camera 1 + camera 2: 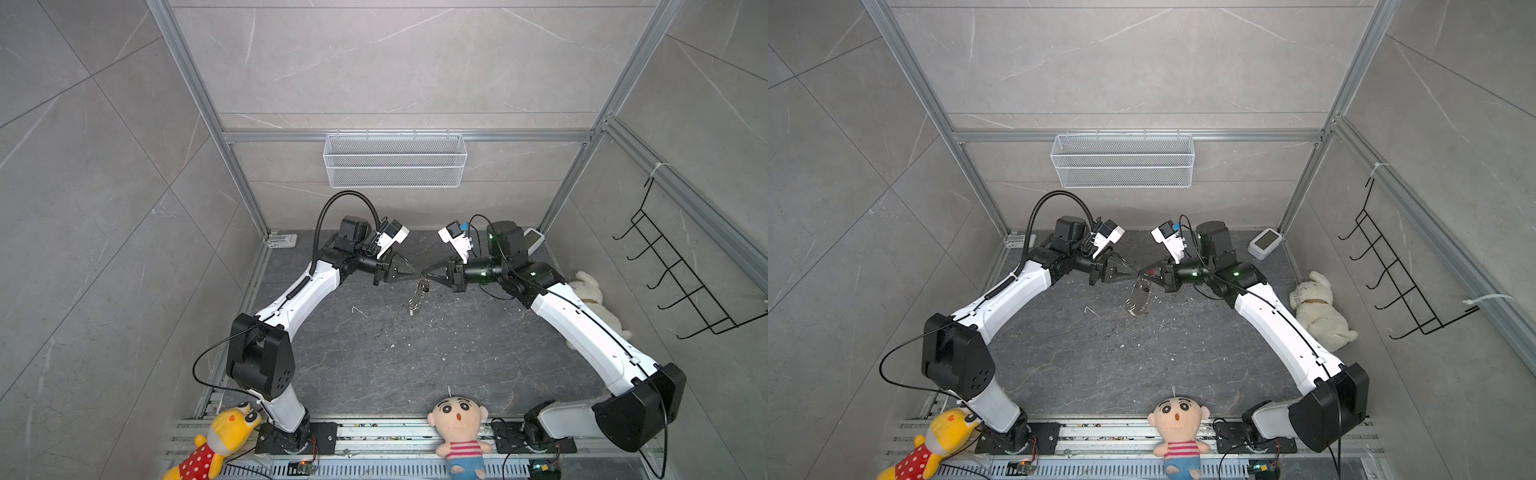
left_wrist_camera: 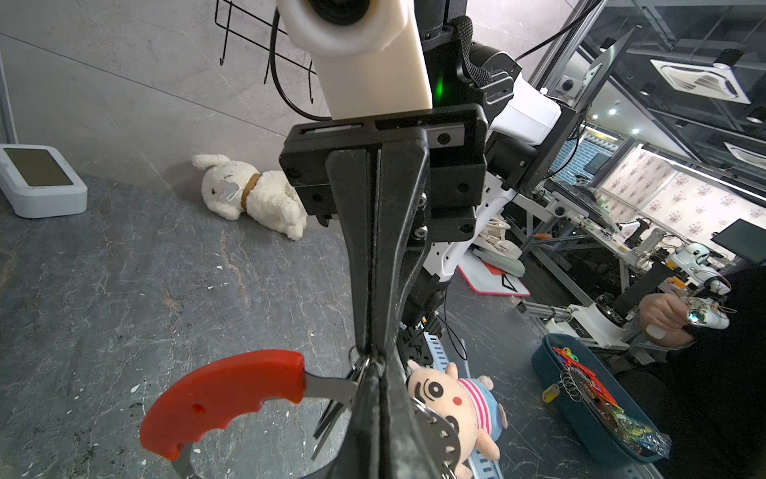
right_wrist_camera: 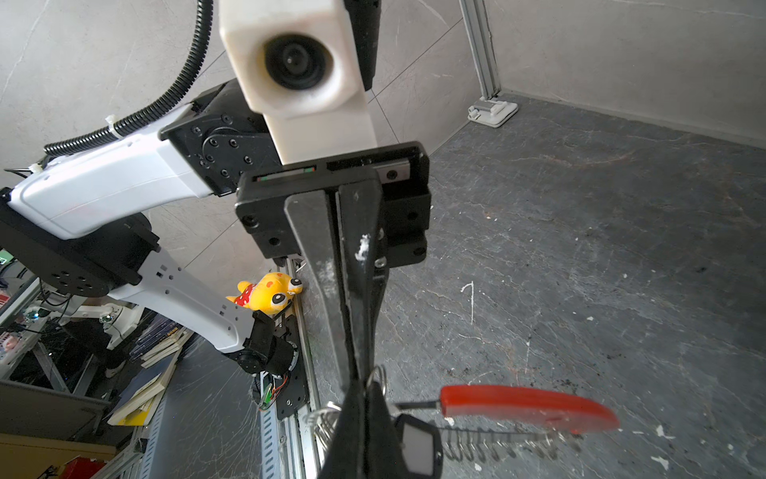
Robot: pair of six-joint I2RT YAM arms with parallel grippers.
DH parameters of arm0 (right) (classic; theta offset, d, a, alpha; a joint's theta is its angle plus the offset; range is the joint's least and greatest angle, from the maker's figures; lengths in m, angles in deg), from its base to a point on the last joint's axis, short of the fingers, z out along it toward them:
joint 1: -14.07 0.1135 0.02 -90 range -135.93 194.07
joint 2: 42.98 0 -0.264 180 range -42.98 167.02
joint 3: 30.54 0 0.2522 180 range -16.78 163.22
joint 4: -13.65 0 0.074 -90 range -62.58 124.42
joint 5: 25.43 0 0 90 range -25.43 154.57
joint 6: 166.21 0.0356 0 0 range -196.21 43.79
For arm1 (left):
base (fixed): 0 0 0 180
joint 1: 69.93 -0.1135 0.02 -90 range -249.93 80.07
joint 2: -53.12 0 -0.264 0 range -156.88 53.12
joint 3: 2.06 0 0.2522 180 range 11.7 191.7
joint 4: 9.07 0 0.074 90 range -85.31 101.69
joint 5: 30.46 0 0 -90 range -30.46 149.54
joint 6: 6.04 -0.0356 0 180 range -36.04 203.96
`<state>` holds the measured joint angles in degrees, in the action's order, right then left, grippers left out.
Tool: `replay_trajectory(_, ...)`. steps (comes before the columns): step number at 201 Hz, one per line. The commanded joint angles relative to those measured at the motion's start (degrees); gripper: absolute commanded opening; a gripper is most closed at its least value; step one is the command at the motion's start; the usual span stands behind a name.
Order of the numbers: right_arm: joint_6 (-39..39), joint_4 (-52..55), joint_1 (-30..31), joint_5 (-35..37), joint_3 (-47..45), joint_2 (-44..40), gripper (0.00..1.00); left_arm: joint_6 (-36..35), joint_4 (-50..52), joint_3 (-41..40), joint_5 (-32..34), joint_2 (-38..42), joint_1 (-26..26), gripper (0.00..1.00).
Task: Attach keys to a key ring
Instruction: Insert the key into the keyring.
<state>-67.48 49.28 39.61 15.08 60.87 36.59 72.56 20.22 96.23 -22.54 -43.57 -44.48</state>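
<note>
Key ring hangs over the bench, where both arms meet. Left jaws pinch its top tight. Right jaws are shut too, just beside the black key. I think hooking comes next: one tiny, careful push.

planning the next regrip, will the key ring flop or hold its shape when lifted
The key ring probably keeps its shape: its red strip and metal band hold their curve in mid-air. The small silver rings look loosely threaded, so they likely swing, shift the weight and may snag.
</note>
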Motion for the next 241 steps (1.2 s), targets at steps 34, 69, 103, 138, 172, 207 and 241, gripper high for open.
replay_trajectory(34, 0.53, -2.21, 1.06, -1.96, 1.98, 0.45, 0.0, -0.12, 0.38, 2.36, -1.89, 0.18, -0.14, 0.0)
replay_trajectory(69, 1.3, -3.32, 1.1, -1.66, 1.87, 0.41, 0.0, 0.06, 0.38, 1.84, -2.8, 0.04, -0.06, 0.0)
replay_trajectory(103, 1.46, -3.41, 1.1, -1.57, 2.16, 0.5, 0.0, -0.73, 0.38, 1.09, -3.42, 0.63, 0.17, 0.0)
replay_trajectory(138, 1.5, -3.26, 1.09, -1.14, 2.19, 0.76, 0.0, -2.84, -0.54, -0.99, -0.24, 3.27, 0.17, 0.0)
replay_trajectory(172, 1.39, -3.06, 1.1, -0.69, 1.71, 0.32, 0.0, 1.6, -7.7, -3.93, 2.58, 5.6, -0.99, 0.0)
replay_trajectory(207, 1.29, -2.97, 1.07, -0.51, 1.35, -0.16, 0.0, 4.22, -11.03, -4.68, 4.0, 5.94, -1.59, 0.0)
replay_trajectory(241, 1.05, -2.55, 1.12, -0.43, 1.32, -0.42, 0.0, 4.22, -11.23, -4.98, 5.2, 5.97, -1.81, 0.26)
